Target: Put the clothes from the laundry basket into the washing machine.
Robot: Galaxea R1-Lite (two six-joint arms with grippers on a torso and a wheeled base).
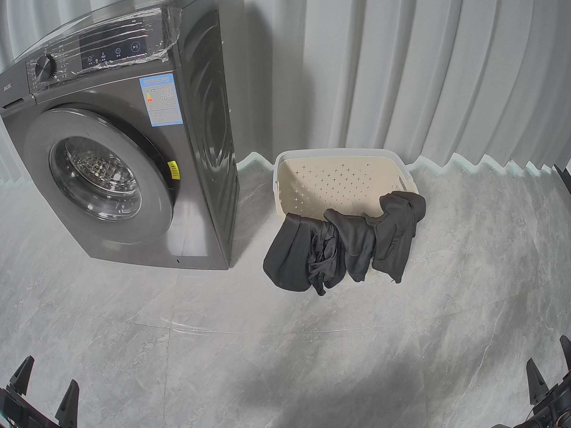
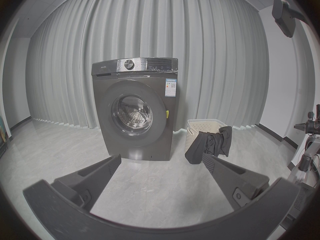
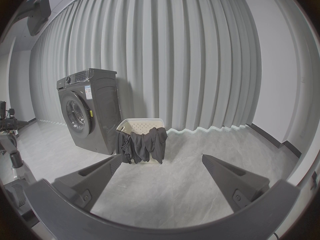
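I'm hovering L gripper (image 1: 47,384), R gripper (image 1: 548,358) at bottom corners, jaws wide, empty. Clothes (image 1: 351,239) draping over laundry basket (image 1: 333,156) rim mid-frame, so easy pinch. Washing machine (image 1: 119,167) door shut.

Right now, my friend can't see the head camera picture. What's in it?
Dark grey clothes hang over the front rim of a cream laundry basket, beside a grey washing machine with its door shut. The robot's left hand and right hand sit open and empty at the bottom corners.

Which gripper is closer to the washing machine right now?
Left. The left gripper hangs out in front of the washing machine; the right gripper is farther across, to the right of the laundry basket.
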